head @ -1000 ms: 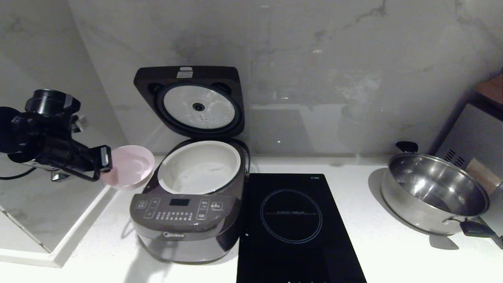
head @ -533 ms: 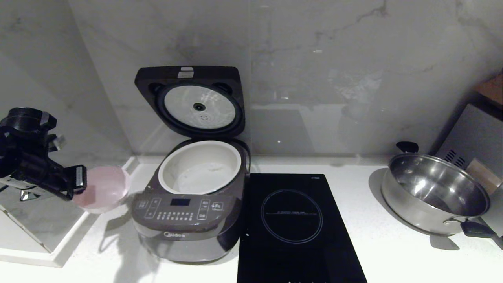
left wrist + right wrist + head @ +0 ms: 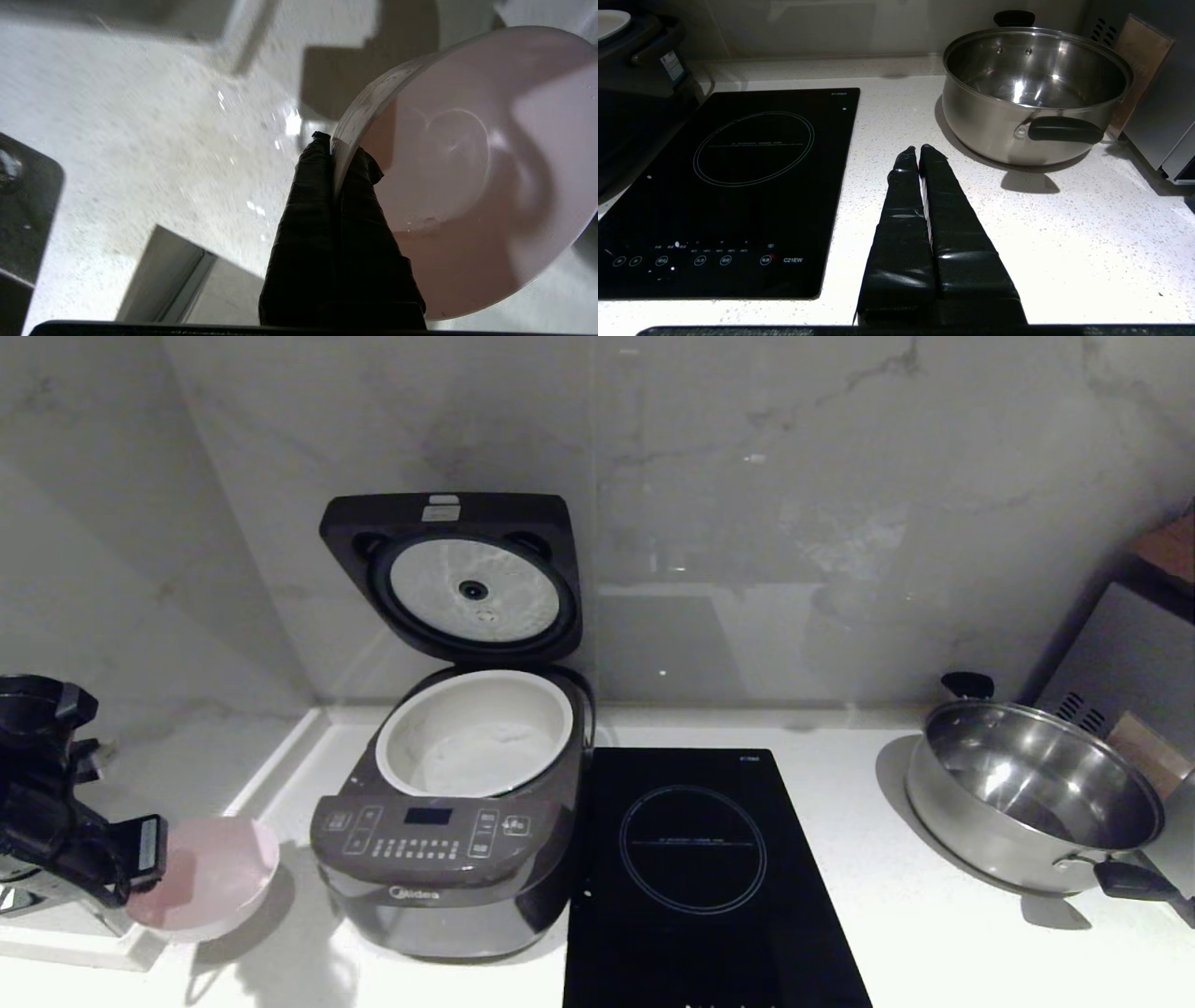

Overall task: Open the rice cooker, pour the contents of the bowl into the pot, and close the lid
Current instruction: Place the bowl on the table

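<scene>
White counter [image 3: 878, 933]: we note our left gripper [image 3: 154, 859] clamped on the rim of the bowl [image 3: 210, 887], low, just left of the rice cooker [image 3: 439, 868]. Lid [image 3: 467, 579] stands open, and our right gripper [image 3: 920, 154], pinched empty, lies farther off.

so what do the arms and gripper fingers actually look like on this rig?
Left gripper: two long black fingers, tapered, wrapped in matte, wrinkled black covering. The head view shows the left arm as bulky black housings with a round cap and a small pale strip at the finger mount. Right gripper: same pair of tapered black fingers, glossier wrap with creases. No cables or markings are clear.
</scene>
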Controlling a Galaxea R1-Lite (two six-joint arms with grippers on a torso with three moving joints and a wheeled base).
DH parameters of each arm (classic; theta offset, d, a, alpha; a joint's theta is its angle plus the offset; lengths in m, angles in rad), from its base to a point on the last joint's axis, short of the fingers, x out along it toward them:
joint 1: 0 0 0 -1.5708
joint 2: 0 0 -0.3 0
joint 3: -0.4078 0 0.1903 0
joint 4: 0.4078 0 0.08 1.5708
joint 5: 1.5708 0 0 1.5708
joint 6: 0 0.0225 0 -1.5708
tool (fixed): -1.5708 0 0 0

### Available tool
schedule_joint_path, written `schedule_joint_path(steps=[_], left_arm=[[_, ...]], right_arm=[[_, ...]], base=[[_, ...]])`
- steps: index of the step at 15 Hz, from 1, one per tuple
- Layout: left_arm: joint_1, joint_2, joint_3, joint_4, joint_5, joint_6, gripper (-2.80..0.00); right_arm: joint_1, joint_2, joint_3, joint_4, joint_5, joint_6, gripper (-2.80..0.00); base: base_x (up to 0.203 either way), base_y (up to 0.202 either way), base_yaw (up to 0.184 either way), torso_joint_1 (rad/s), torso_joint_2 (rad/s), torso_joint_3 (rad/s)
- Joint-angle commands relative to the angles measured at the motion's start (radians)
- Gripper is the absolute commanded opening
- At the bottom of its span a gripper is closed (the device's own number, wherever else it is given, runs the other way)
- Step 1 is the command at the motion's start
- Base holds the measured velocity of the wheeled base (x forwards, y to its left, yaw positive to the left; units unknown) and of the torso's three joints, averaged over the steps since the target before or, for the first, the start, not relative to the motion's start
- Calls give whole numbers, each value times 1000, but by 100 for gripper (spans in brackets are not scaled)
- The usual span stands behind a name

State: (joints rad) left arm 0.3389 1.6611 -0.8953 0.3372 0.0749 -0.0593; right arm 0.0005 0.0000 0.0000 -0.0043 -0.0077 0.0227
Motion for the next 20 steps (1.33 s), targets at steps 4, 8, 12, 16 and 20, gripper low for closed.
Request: schedule_joint_path(steps=[4, 8, 12, 16, 20], left_arm=[[57, -31, 174, -71, -3, 57, -280], [75, 40, 317, -245, -6, 79, -280], [80, 146, 433, -469, 3, 84, -280], [134, 194, 461, -526, 5, 124, -280], [213, 191, 449, -578, 3, 222, 0]], right_arm=[[1, -2, 0, 0, 0, 0, -280], [1, -2, 0, 0, 0, 0, -280], [1, -2, 0, 0, 0, 0, -280], [1, 0, 0, 0, 0, 0, -280], [1, -2, 0, 0, 1, 0, -280]], base=[[0, 0, 0, 0, 0, 0], [0, 0, 0, 0, 0, 0], [0, 0, 0, 0, 0, 0], [0, 0, 0, 0, 0, 0], [0, 0, 0, 0, 0, 0]])
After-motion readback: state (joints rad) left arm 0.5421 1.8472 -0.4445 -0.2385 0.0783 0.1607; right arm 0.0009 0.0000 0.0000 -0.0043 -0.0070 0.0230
